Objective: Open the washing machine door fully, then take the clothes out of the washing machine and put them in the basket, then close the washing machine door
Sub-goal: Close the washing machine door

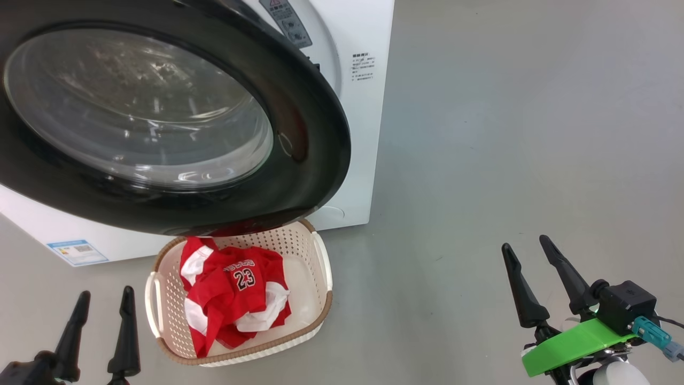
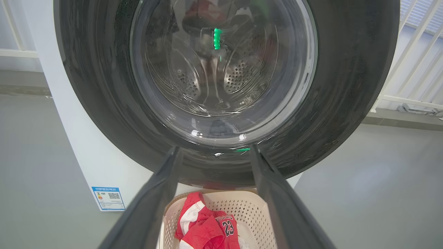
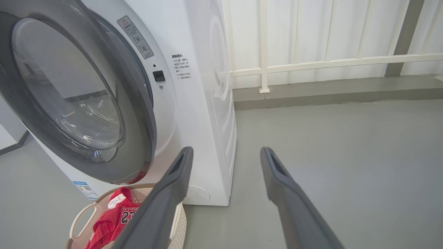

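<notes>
**The washing machine door (image 1: 307, 133): ajar, both grippers empty**

- Door: upper left of the head view, with a black rim and a clear glass bowl. In the right wrist view a gap shows between its rim and the white front of the washing machine (image 1: 368, 107).
- Left gripper (image 1: 106, 291): lower left of the head view. Its fingers are spread wide, holding and touching nothing. The tips point up the frame, just beside the basket (image 1: 319, 251).
- Right gripper (image 1: 525, 242): lower right of the head view. Its fingers are spread wide and empty, leaning toward the upper left over the grey floor (image 1: 507, 133), well apart from the machine.
- Basket: bottom centre, on the floor under the door's lower rim.
- Clothes (image 1: 235, 294): red with white trim and the number 23, heaped inside the basket.
</notes>
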